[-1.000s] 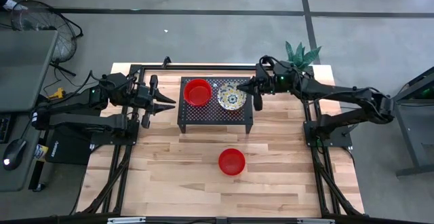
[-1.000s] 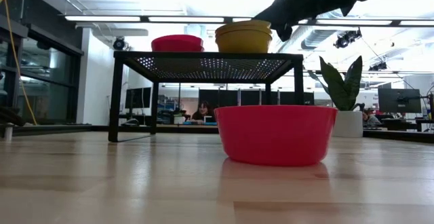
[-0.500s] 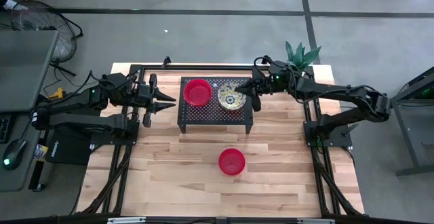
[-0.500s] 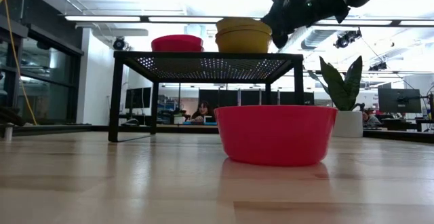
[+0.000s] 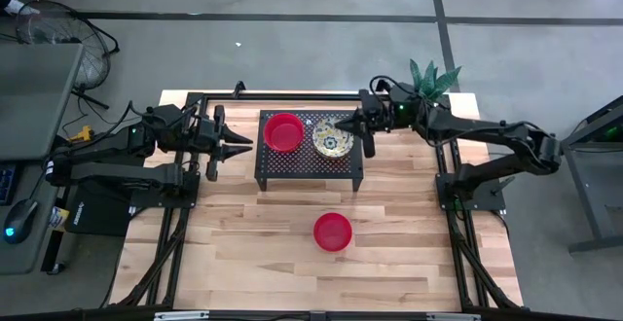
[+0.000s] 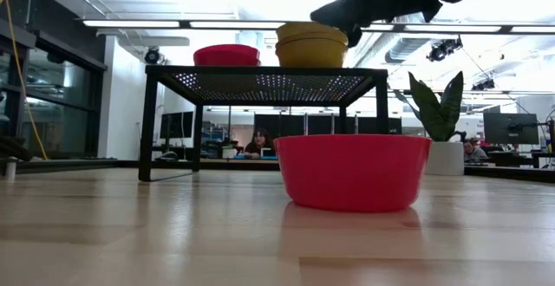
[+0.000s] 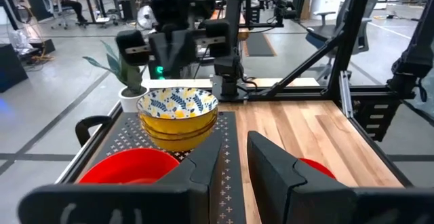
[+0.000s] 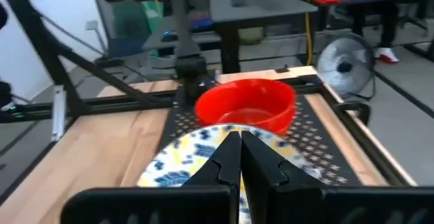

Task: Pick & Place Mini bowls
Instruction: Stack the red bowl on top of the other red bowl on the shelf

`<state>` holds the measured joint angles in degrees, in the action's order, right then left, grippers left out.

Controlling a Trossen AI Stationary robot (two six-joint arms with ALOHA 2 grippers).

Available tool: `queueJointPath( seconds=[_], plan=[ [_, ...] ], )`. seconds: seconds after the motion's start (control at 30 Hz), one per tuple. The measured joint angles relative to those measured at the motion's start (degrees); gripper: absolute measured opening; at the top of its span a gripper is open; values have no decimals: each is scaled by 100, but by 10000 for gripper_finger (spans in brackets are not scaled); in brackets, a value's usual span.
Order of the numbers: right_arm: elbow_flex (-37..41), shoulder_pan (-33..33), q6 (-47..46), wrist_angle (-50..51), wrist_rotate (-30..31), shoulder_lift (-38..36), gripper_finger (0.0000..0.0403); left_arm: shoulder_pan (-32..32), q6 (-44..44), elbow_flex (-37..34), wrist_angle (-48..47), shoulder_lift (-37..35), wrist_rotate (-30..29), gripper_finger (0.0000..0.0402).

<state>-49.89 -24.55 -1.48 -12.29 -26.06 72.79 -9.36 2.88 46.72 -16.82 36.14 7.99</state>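
The mini bowls are sitting in two places. On the black rack [image 5: 307, 146] near the back edge of the table [image 5: 243, 253], a stack of yellow flower bowls [image 5: 332, 138] is sitting on the rack's right side. In the left wrist view it is looking like three bowls, one inside the other, and the top one is holding nothing. Beside it, on the rack's left side, red bowls [image 5: 283, 131] are sitting; how many are stacked there I cannot tell. One more red bowl [image 5: 333, 231] is sitting alone on the table, closer to the front edge, and it is looking empty too.

The right gripper [image 5: 362, 131] is hanging just above the right rim of the yellow stack, with its fingers pressed together and holding nothing. I think it is lining up to take the top bowl, so it will need to spread its fingers first.

The left gripper [image 5: 237, 147] is waiting just off the rack's left edge, pointing at the red bowls. Its fingers are a little bit apart and gripping nothing.

A small white pot with a green plant [image 5: 431, 75] is standing at the table's back right corner, out of the way.
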Motion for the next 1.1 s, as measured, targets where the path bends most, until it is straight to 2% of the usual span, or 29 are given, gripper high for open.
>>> queueJointPath(
  seconds=[0.37, 0.6, 0.8, 1.1],
  plan=[
    [11, 371, 425, 459, 602, 0, 0, 1, -68, 0, 59, 85, -155, 65],
    [11, 344, 333, 483, 607, -125, 0, 0, -192, -2, 332, 213, -241, 65],
    [11, 410, 198, 817, 601, -668, 0, 2, -481, 0, 413, 261, -228, 65],
    [11, 757, 150, 2240, 616, -1630, 0, 22, -971, -2, 406, 479, 35, 65]
  ],
)
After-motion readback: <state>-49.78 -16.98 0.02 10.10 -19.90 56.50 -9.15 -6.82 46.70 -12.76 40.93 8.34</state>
